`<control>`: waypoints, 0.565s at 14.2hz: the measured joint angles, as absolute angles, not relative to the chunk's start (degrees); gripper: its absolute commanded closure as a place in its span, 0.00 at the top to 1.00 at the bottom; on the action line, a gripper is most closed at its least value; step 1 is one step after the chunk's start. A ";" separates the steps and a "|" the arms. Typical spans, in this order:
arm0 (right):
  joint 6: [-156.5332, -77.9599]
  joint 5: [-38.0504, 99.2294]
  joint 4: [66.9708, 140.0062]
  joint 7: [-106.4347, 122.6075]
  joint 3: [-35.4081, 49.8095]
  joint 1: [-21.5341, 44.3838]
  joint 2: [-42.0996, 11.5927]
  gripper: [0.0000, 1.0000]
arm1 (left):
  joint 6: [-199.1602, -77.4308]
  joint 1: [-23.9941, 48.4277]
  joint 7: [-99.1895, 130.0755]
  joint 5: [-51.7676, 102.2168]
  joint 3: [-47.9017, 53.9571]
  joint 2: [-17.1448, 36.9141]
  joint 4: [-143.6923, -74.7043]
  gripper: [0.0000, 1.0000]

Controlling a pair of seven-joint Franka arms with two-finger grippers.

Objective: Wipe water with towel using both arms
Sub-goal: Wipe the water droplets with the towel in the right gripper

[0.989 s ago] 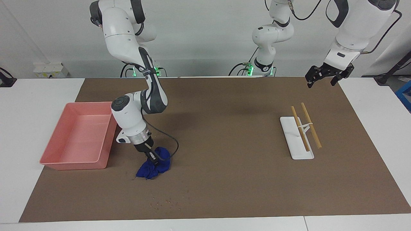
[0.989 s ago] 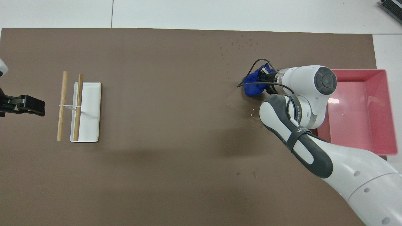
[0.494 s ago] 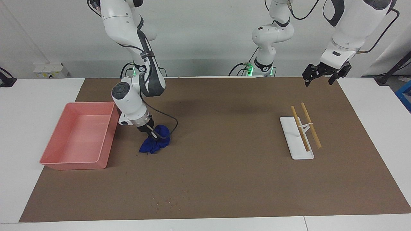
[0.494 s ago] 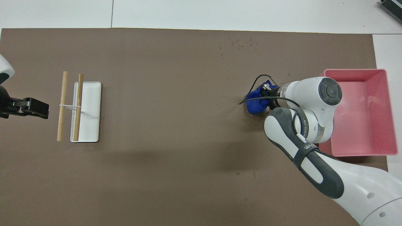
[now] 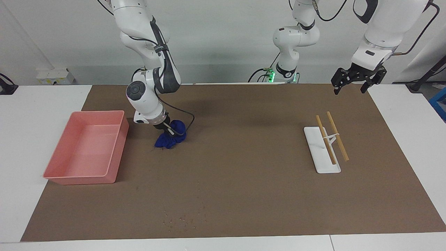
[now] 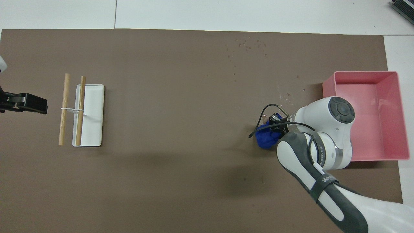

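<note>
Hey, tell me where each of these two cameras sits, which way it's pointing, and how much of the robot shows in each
Facing view: high across the table, looking at both arm bases; the right tool presses the towel beside the pink tray, and the left tool waits raised near the white rack.
Overhead view: above the robots' end, looking steeply down; the right tool and forearm show, plus the left tool.
Shared, half a turn apart: towel, tray, rack, water droplets.

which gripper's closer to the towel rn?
Right. The right gripper is on the towel, gripping it; the left gripper hangs above the mat's edge at the left arm's end.
</note>
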State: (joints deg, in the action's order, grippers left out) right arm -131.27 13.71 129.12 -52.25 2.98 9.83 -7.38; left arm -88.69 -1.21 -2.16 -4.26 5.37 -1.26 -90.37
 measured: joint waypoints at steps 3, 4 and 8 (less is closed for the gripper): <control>-135.34 13.71 129.56 -52.25 3.02 10.59 -6.96 0.00 | -88.98 -1.22 -5.52 -4.26 4.59 -1.02 -90.37 1.00; -138.65 13.71 129.82 -52.25 3.04 11.27 -7.09 0.00 | -89.06 -1.21 -5.79 -4.25 4.58 -1.01 -90.37 1.00; -149.50 13.71 130.55 -52.25 3.11 13.14 -8.92 0.00 | -89.06 -1.20 -6.02 -4.25 4.59 -0.99 -90.38 1.00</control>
